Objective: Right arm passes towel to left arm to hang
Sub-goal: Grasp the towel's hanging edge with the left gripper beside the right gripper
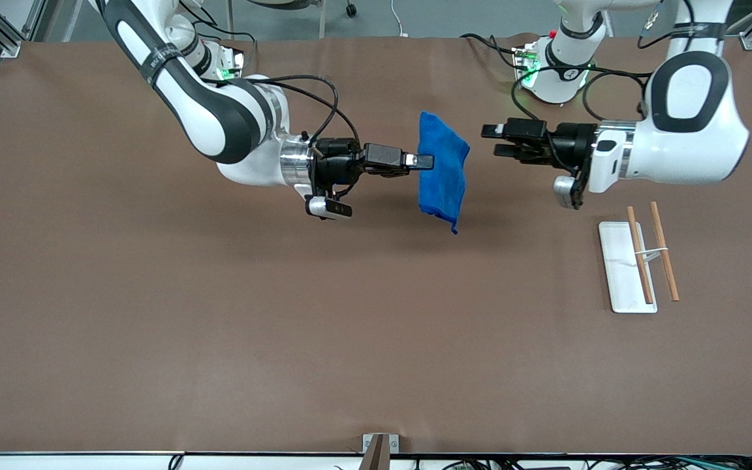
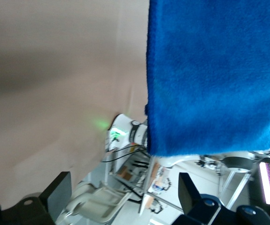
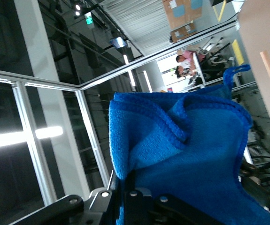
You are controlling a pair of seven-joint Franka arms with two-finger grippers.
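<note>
The bright blue towel (image 1: 442, 170) hangs in the air over the middle of the table. My right gripper (image 1: 423, 161) is shut on the towel's edge and holds it up. The towel takes up the lower middle and right of the right wrist view (image 3: 186, 154), with its small loop (image 3: 232, 74) at one corner. My left gripper (image 1: 495, 140) is open and empty, level with the towel and a short gap from it. In the left wrist view the towel (image 2: 214, 75) hangs ahead of the left gripper (image 2: 123, 192), apart from its fingers (image 2: 187, 190).
A white flat base (image 1: 625, 266) with two wooden rods (image 1: 664, 260) lies on the table toward the left arm's end, nearer the front camera than the left gripper. Brown table surface (image 1: 219, 313) spreads around.
</note>
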